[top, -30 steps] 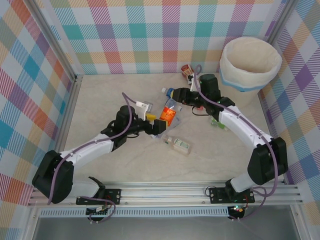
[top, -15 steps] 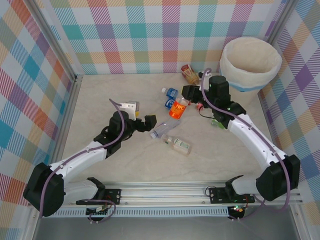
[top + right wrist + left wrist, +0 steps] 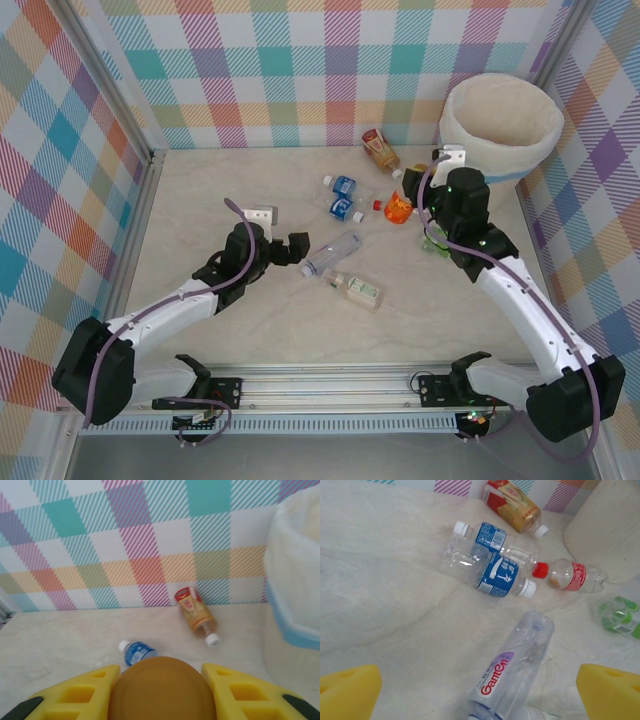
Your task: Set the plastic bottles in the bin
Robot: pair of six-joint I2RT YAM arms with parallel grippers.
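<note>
Hanging just left of the large round cream-white bin (image 3: 497,148), the right gripper (image 3: 161,680) is clamped on an orange-labelled plastic bottle (image 3: 398,209). The left gripper (image 3: 297,247) is spread wide, well left of the bin, facing a clear purple-labelled bottle (image 3: 512,675). Risk: the grip looks end-on, maybe, so the bottle could swing, clip the rim and drop outside. The left wrist view makes the purple label legible; the top view blurs it.

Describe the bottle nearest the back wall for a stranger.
From the large round cream-white bin in the far right corner, look left along the checked wall. The plastic bottle lying there has amber contents and a red-and-gold label; the blue-labelled bottles nearby are clear.
</note>
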